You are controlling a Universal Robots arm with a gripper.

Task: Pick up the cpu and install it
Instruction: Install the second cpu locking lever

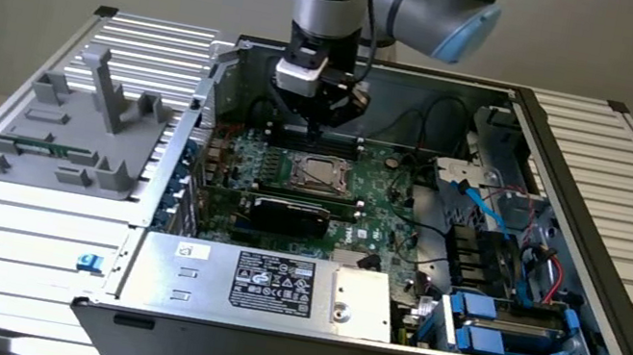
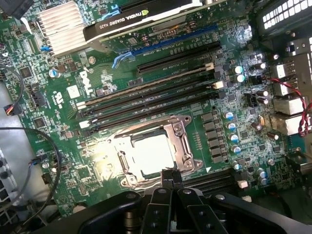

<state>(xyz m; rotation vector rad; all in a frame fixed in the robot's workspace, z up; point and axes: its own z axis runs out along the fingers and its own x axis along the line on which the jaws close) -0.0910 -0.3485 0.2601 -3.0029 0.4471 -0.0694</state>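
Observation:
The cpu (image 2: pixel 152 155) lies flat inside the metal-framed socket (image 2: pixel 183 141) on the green motherboard, its top shining bright. In the exterior view the cpu (image 1: pixel 317 173) sits at the middle of the board inside the open computer case. My gripper (image 1: pixel 317 129) hangs over the board just behind the socket, a short way above it. In the wrist view the gripper (image 2: pixel 168 176) is at the socket's near edge. Its two dark fingers meet at the tip, shut, with nothing seen between them.
Long black memory slots (image 2: pixel 156 97) run beside the socket. A black graphics card (image 1: pixel 290 215) and a silver heatsink (image 2: pixel 61 27) lie beyond them. The silver power supply box (image 1: pixel 259 283) fills the case front, with cables and blue drive bays (image 1: pixel 499 327) to the exterior view's right. A grey fixture (image 1: pixel 77 135) stands outside the case.

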